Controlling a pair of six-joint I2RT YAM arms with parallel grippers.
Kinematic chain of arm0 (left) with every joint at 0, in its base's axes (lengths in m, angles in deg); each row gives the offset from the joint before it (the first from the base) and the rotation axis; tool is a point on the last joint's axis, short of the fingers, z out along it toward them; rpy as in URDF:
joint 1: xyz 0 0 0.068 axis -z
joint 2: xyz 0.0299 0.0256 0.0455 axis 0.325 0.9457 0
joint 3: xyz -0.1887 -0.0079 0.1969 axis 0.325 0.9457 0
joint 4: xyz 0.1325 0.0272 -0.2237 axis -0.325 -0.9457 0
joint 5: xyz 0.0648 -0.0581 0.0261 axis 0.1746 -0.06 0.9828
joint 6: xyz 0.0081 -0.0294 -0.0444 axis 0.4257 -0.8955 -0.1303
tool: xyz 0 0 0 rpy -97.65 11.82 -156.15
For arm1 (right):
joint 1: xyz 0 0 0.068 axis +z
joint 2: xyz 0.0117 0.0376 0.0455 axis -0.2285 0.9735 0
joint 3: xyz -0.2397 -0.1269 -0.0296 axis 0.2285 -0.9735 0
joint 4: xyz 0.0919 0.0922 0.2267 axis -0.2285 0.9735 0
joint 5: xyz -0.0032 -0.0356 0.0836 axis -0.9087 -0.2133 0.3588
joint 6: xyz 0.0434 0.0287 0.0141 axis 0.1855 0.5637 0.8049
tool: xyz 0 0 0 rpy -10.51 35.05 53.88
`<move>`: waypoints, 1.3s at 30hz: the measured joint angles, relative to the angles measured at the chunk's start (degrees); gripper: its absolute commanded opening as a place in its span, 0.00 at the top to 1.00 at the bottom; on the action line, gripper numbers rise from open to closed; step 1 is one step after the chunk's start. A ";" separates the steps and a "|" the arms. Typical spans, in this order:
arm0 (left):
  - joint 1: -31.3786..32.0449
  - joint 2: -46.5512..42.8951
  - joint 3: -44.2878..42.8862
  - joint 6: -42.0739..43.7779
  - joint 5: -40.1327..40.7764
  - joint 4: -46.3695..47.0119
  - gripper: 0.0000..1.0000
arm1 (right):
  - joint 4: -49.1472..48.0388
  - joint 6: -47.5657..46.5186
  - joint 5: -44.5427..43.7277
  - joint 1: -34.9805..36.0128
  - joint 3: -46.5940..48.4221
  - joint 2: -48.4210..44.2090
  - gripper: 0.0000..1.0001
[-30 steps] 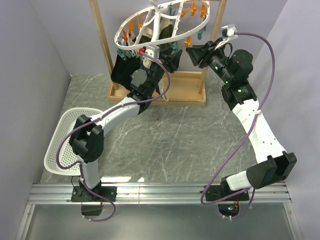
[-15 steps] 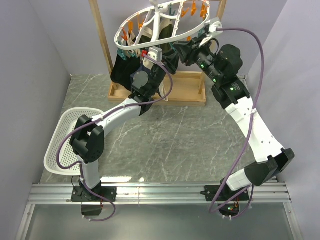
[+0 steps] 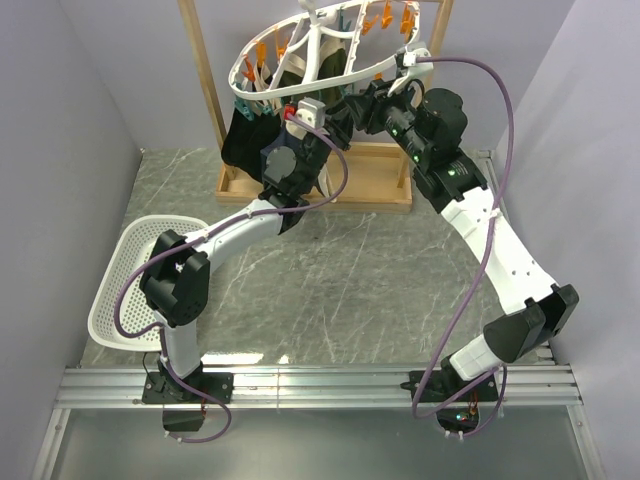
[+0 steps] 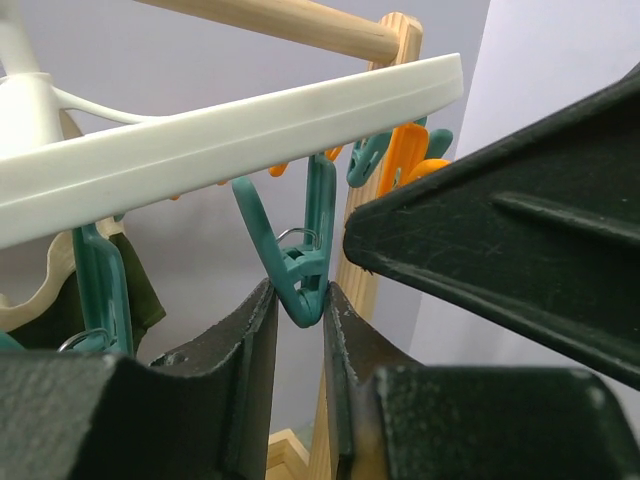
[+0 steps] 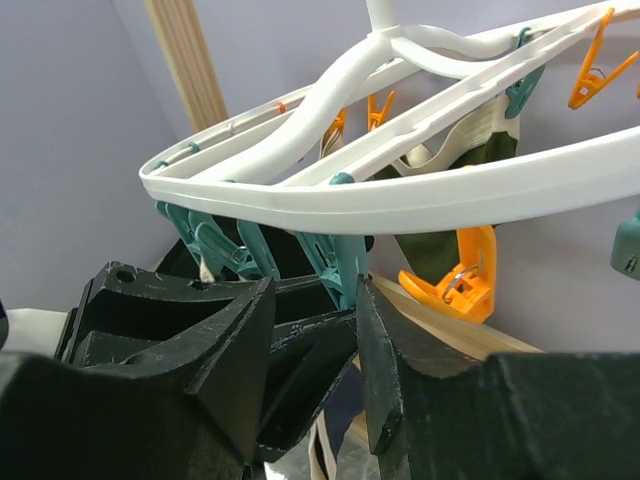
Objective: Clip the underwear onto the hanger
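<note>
The white oval hanger (image 3: 318, 52) hangs tilted from the wooden stand, with orange and teal pegs round its rim. The dark navy underwear (image 3: 244, 138) dangles from pegs on its left side. A strip of it with pale edging shows low in the right wrist view (image 5: 336, 408). My left gripper (image 4: 300, 312) reaches up under the rim (image 4: 230, 125) and is shut on the tail of a teal peg (image 4: 298, 285). My right gripper (image 5: 315, 320) stands open just beside it. One left finger (image 5: 310, 350) and the teal peg (image 5: 340, 262) sit between its jaws.
The wooden frame stand (image 3: 205, 95) rises behind the hanger, its base board (image 3: 372, 182) on the table. An olive-green garment (image 4: 140, 295) hangs further back on the ring. A white perforated basket (image 3: 125, 285) lies at the left edge. Grey walls close in on both sides.
My right gripper has swung left from beside the stand to meet the left gripper under the hanger rim. The left jaws have narrowed onto the teal peg.
</note>
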 measured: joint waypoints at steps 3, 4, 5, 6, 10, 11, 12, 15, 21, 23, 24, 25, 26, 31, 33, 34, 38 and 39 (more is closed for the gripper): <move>0.09 0.00 0.20 0.57 0.24 0.39 0.77 | -0.31 0.61 -0.04 0.11 0.02 0.35 0.52; 0.11 -0.02 0.20 0.79 0.35 0.46 0.78 | -0.33 0.81 -0.09 0.17 0.02 0.57 0.51; 0.13 -0.02 0.20 1.18 0.37 0.61 0.78 | -0.31 0.85 -0.22 0.26 0.11 0.79 0.51; 0.20 -0.02 0.28 1.49 0.39 0.76 0.79 | -0.28 0.85 -0.33 0.37 0.28 1.14 0.50; 0.35 -0.02 0.61 2.29 0.57 0.94 0.82 | -0.48 0.83 -1.14 1.01 0.39 2.21 0.48; 0.35 -0.02 0.74 2.69 0.59 1.03 0.82 | -0.61 0.81 -1.40 1.07 0.46 2.40 0.48; 0.37 -0.02 0.83 2.99 0.61 1.05 0.83 | -0.63 0.81 -1.75 1.11 0.57 2.54 0.48; 0.57 -0.02 0.92 3.58 0.87 1.09 0.84 | -0.66 0.81 -2.25 1.25 1.36 3.10 0.48; 0.70 -0.02 1.20 5.81 0.96 1.70 0.85 | -0.74 0.42 -3.04 1.44 4.81 5.44 0.47; 0.76 -0.02 1.46 6.80 0.94 1.99 0.84 | -0.76 0.13 -3.08 1.49 5.22 6.03 0.48; 0.83 -0.02 1.60 7.28 0.92 2.05 0.84 | -0.68 -0.09 -3.08 1.51 5.42 6.34 0.48; 0.85 -0.04 1.77 7.76 0.92 2.14 0.84 | -0.68 -0.17 -3.06 1.51 5.55 6.56 0.48; 0.87 -0.07 1.95 8.24 0.83 2.32 0.84 | -0.61 -0.33 -3.08 1.51 5.64 6.78 0.49; 1.14 -0.46 3.08 10.43 0.35 3.39 0.83 | -0.50 -0.96 -3.91 1.53 5.88 7.54 0.61; 1.18 -0.68 3.43 10.95 0.28 3.61 0.78 | -0.46 -1.31 -4.04 1.51 5.90 7.56 0.70; 1.20 -0.81 3.67 11.15 0.28 3.67 0.76 | -0.44 -1.53 -4.11 1.51 5.90 7.56 0.72; 1.25 -1.20 4.17 11.87 -0.09 3.54 0.58 | -0.22 -1.33 -3.65 1.46 6.21 7.56 0.80; 1.46 -1.29 4.22 11.78 -0.37 2.95 0.56 | -0.24 -1.25 -3.39 1.40 6.49 7.58 0.83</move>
